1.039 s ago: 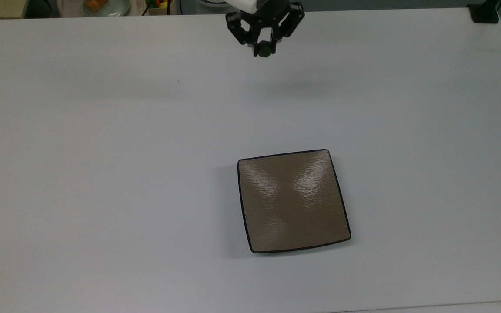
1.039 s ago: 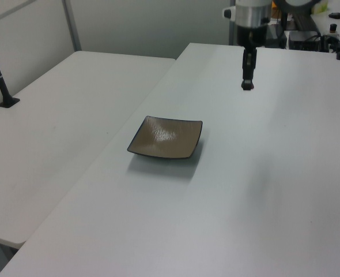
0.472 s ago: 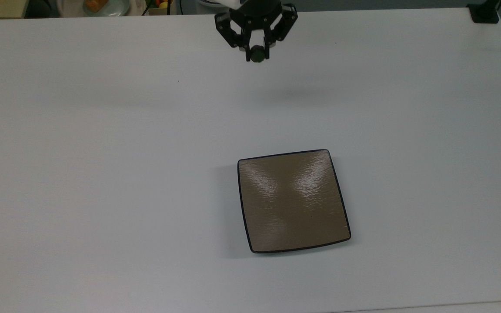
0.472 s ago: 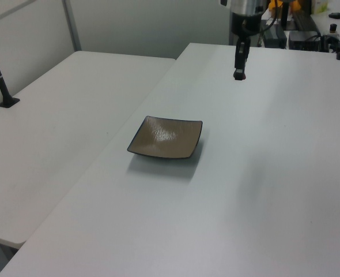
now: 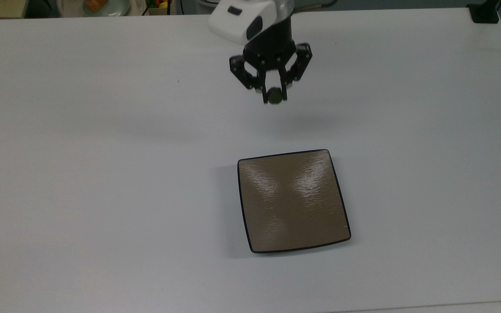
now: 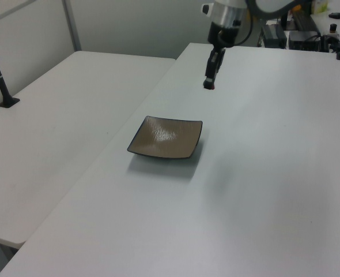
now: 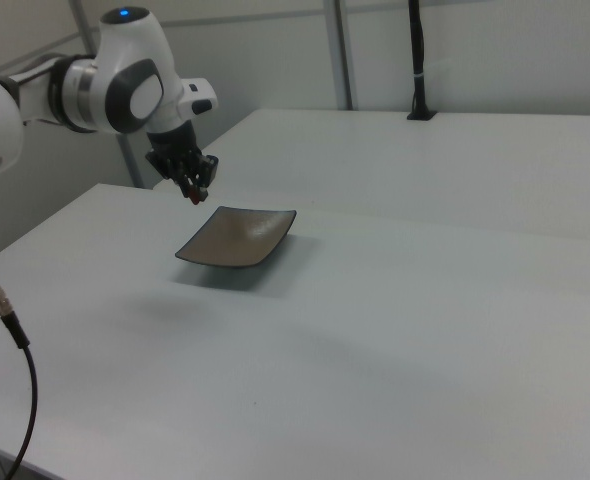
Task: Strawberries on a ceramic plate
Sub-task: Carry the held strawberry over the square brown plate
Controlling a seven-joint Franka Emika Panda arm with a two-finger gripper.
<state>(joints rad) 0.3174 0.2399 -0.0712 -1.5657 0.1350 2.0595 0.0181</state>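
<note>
The ceramic plate [image 5: 292,202] is square, glossy tan-brown with a thin dark rim, and lies bare on the white table [image 5: 102,174]. My gripper [image 5: 275,96] hangs above the table, short of the plate's upper edge in the top view. It is shut on the strawberries [image 5: 275,94], a single tiny fruit whose green cap faces up. In the right view a red tip [image 7: 193,199] pokes out below the gripper [image 7: 194,193], which hovers just left of the plate [image 7: 237,238]. In the left view the gripper [image 6: 209,85] is above and behind the plate [image 6: 166,138].
A second white table [image 6: 60,109] adjoins this one. A black post [image 6: 0,81] stands on it, and the base [image 5: 484,13] of another shows at the top view's upper right corner. A dark cable [image 7: 15,340] hangs at the right view's left. A bowl of food [image 5: 102,5] sits beyond the far edge.
My gripper has travelled from the table's far edge toward the plate, still holding the strawberry. The plate has not moved.
</note>
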